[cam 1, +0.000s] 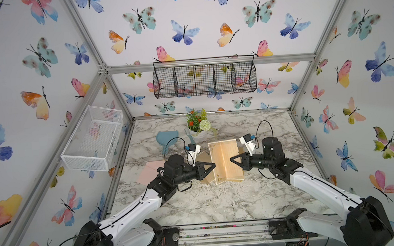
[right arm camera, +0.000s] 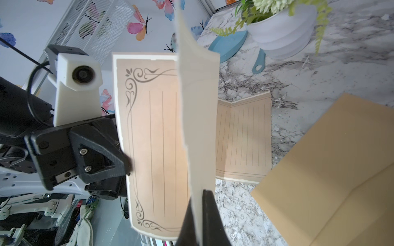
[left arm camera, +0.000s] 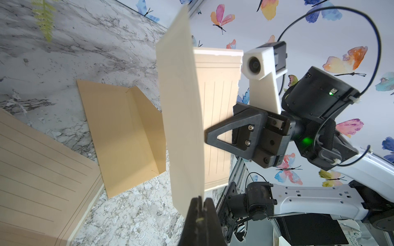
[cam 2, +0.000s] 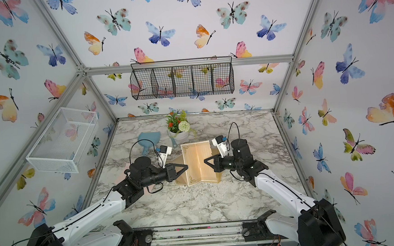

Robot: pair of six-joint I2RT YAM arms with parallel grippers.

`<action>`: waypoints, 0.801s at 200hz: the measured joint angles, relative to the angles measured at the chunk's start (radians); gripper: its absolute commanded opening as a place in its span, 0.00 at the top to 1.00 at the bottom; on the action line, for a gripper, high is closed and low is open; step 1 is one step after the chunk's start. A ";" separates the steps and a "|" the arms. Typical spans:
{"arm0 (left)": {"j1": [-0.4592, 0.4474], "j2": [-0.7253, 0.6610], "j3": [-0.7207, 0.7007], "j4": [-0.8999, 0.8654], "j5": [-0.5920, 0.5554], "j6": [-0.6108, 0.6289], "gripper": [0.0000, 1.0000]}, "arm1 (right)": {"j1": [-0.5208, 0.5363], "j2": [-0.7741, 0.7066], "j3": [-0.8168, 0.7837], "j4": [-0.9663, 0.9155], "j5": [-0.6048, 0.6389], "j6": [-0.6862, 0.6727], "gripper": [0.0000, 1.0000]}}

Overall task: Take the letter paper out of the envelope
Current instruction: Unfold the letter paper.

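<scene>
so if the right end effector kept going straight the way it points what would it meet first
The right end effector is shut on the letter paper, so that sheet comes first; just beyond it, probably, the left end effector facing it.

Matt lined letter paper (cam 1: 226,160), matt brown paper envelope (left arm camera: 123,136), smooth marble-patterned table (cam 1: 219,201)
</scene>
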 measured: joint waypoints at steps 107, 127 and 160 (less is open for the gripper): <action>-0.002 -0.084 0.000 -0.160 -0.131 0.059 1.00 | -0.002 -0.190 0.043 -0.253 0.158 -0.106 0.98; -0.007 -0.118 0.000 -0.162 -0.135 0.064 1.00 | -0.002 -0.190 0.049 -0.268 0.156 -0.115 0.98; -0.011 -0.129 0.000 -0.182 -0.140 0.077 0.98 | 0.001 -0.187 0.049 -0.276 0.152 -0.123 0.98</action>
